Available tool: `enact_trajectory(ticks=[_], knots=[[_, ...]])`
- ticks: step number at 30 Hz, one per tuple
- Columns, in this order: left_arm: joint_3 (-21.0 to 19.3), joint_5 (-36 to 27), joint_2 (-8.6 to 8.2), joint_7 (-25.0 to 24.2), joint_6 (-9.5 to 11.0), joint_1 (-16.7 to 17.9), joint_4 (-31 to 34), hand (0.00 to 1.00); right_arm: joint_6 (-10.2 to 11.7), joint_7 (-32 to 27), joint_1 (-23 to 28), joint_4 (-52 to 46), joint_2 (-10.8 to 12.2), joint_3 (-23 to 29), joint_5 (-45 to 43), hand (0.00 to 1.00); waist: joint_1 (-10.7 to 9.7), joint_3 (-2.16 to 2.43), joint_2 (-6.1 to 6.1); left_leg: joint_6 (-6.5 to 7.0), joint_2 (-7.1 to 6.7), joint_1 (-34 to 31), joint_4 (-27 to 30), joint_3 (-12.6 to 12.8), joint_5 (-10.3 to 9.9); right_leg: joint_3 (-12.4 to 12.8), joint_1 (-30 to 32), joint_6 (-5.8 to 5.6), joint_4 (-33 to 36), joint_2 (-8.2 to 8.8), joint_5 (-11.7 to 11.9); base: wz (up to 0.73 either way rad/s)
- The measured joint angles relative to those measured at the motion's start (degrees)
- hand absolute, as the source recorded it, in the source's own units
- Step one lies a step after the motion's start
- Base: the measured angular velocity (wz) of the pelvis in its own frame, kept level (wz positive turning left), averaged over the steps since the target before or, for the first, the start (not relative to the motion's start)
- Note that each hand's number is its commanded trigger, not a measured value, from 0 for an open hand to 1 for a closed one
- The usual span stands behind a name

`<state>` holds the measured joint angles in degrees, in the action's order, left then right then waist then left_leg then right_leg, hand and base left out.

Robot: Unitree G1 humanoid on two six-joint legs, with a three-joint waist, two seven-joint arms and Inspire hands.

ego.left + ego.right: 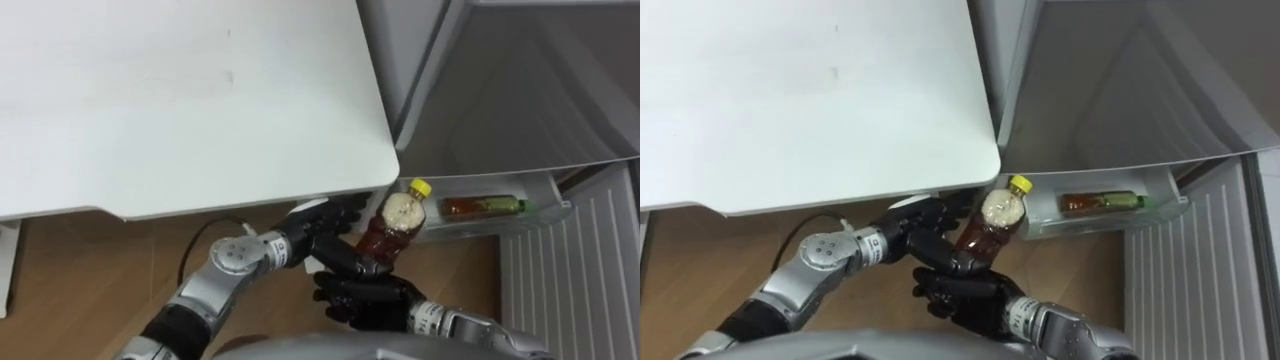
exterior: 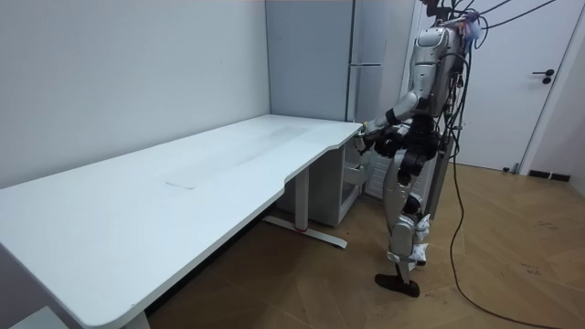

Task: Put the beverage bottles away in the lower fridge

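Bottle (image 1: 396, 224) against left hand (image 1: 322, 236), fingers open, right hand (image 1: 362, 301) clenched beneath

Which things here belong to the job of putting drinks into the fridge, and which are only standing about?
For the job:
yellow-capped bottle, against the left hand
right hand below it
green-capped bottle, lying in the door shelf
fridge

Only standing about:
white table
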<state>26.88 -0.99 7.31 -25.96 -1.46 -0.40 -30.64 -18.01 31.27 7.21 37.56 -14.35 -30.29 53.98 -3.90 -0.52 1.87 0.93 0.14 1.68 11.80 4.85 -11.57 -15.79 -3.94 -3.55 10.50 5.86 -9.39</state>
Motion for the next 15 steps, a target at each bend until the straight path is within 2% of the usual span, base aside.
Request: enact_trajectory(ticks=[4,8,10,15], knots=[[-0.7,0.0,-0.01,-0.1,-0.6,0.3,-0.2,0.00,-1.1,-0.2,0.0,0.2,0.6,0.3,0.2,1.00,1.0,0.06,0.18,-0.21,0.04,0.0,0.0,-0.3,0.2,-0.2,-0.1,0.09,0.0,-0.10,0.1,0.02],[-2.5,0.0,-0.49,-0.7,-0.7,0.9,-1.0,0.00,-2.6,-0.6,-0.1,0.3,1.1,1.0,0.1,1.00,0.9,0.28,0.72,-0.21,0.02,-0.1,0.0,-0.4,0.4,-0.3,-0.1,0.20,0.0,-0.13,0.1,0.01],[-3.4,0.0,-1.06,-0.8,-1.0,1.4,-1.1,0.00,-3.3,-0.7,-0.1,0.3,1.1,1.2,0.1,1.00,0.9,0.55,1.11,-0.19,0.00,-0.1,0.0,-0.5,0.4,-0.2,-0.2,0.24,0.0,-0.13,0.2,0.00],[-5.2,0.0,-1.76,-1.7,-1.1,1.5,-1.9,0.00,-4.3,-1.3,0.2,0.3,1.4,2.7,0.4,1.00,0.9,0.61,1.18,-0.19,0.05,-0.2,0.3,-0.6,0.4,-0.4,-0.2,0.31,0.0,-0.14,0.2,0.00]])
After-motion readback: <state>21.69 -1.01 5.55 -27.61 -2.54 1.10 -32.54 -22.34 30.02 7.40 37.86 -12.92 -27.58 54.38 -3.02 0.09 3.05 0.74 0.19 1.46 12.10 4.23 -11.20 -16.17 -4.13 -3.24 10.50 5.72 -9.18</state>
